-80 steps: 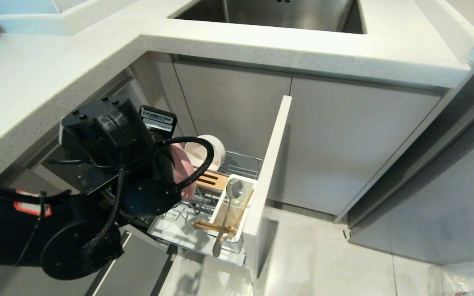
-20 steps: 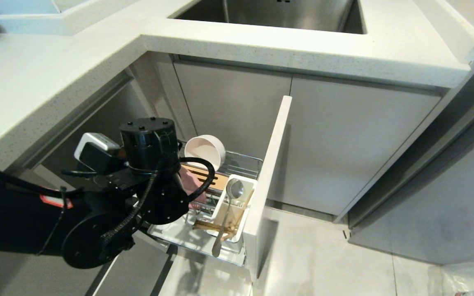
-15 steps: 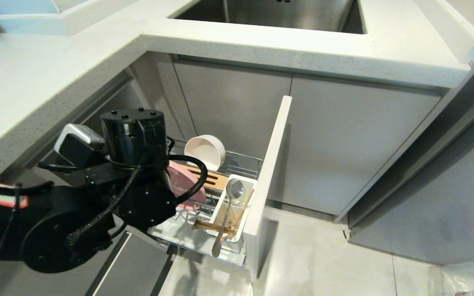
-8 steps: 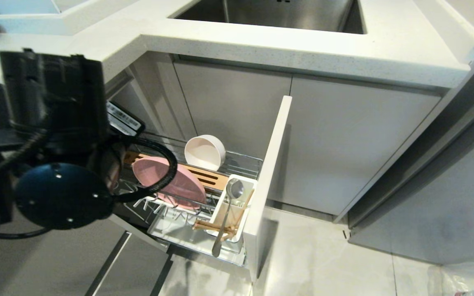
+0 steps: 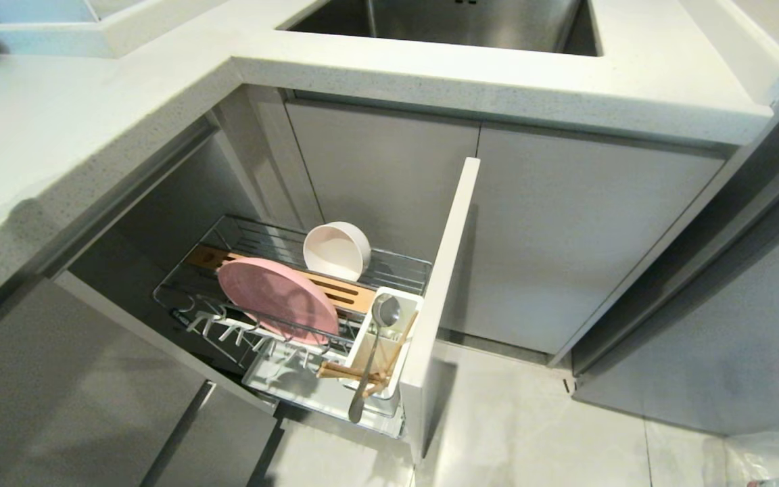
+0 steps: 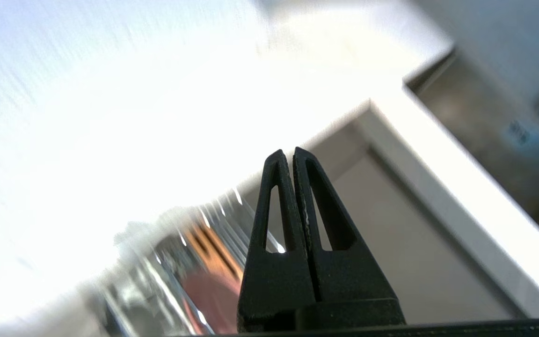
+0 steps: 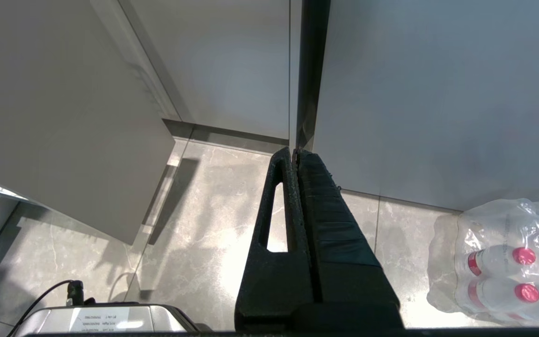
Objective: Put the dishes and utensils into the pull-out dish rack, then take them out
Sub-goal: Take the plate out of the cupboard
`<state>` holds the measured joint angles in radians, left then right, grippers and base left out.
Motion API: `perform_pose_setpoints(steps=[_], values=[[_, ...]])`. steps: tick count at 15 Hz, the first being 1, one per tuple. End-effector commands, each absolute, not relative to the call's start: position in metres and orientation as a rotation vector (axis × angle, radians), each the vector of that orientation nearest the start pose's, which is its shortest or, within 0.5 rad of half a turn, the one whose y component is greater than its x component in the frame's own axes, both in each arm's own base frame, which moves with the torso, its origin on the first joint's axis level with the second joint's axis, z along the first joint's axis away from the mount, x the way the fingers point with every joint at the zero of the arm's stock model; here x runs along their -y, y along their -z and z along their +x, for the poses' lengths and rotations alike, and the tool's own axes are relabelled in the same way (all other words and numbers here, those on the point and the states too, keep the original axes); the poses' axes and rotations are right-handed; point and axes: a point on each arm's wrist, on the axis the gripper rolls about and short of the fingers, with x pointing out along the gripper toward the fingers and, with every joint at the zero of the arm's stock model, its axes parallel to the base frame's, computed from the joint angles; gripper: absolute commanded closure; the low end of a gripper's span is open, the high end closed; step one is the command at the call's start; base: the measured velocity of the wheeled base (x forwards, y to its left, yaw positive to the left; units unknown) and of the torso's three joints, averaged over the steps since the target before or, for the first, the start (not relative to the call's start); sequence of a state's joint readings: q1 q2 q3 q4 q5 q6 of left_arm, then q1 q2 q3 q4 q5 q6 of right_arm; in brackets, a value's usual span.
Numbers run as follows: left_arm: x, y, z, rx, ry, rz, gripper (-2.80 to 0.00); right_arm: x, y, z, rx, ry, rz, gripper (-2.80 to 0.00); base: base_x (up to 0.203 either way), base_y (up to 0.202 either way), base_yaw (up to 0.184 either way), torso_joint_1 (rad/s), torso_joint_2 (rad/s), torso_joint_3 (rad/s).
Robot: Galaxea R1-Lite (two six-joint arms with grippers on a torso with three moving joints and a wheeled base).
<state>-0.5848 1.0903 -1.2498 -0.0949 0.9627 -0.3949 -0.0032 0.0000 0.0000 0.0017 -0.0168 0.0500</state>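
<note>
Tabletop [image 5: 58, 135] runs across the far side and down the left, above the rack [image 5: 396, 267], which stands pulled out from under it. In the rack a pink plate [image 5: 274, 297] stands on edge, with the bowl [image 5: 337, 250] just beyond it on its side. At the near right end the cup [image 5: 389, 368] holds spoon [image 5: 372, 352] and chopsticks [image 5: 349, 372]. Left end effector [image 6: 293, 157] is pressed shut, empty, above the tabletop. Right end effector [image 7: 295, 154] hangs over the floor [image 7: 204, 210], likewise shut and empty.

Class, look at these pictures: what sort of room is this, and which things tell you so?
Most likely a home kitchen: a steel sink set in a pale countertop, and a pull-out dish rack below.
</note>
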Motion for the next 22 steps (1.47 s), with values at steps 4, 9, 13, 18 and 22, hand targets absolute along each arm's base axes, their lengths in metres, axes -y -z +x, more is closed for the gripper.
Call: perform_pose_setpoints(steps=[4,9,13,18,22], values=[[-0.014,-0.399,-0.007,0.468,-0.244,-0.47,0.0,0.0,-0.075,-0.023,-0.003,0.02,0.051,0.0,0.0,0.0,0.0,0.0,0.0,0.0],[-0.012,-0.328,-0.123,0.41,-0.018,-0.258,0.0,0.0,-0.075,-0.023,-0.003,0.02,0.051,0.0,0.0,0.0,0.0,0.0,0.0,0.0],[-0.001,-0.25,-0.142,0.26,0.026,-0.091,0.0,0.0,-0.075,-0.023,-0.003,0.02,0.051,0.0,0.0,0.0,0.0,0.0,0.0,0.0],[0.0,-0.168,-0.08,0.125,-0.038,0.012,0.0,0.0,-0.075,-0.023,-0.003,0.02,0.051,0.0,0.0,0.0,0.0,0.0,0.0,0.0],[-0.002,-0.099,-0.028,0.13,-0.095,0.068,0.0,0.0,-0.075,-0.023,-0.003,0.02,0.051,0.0,0.0,0.0,0.0,0.0,0.0,0.0]])
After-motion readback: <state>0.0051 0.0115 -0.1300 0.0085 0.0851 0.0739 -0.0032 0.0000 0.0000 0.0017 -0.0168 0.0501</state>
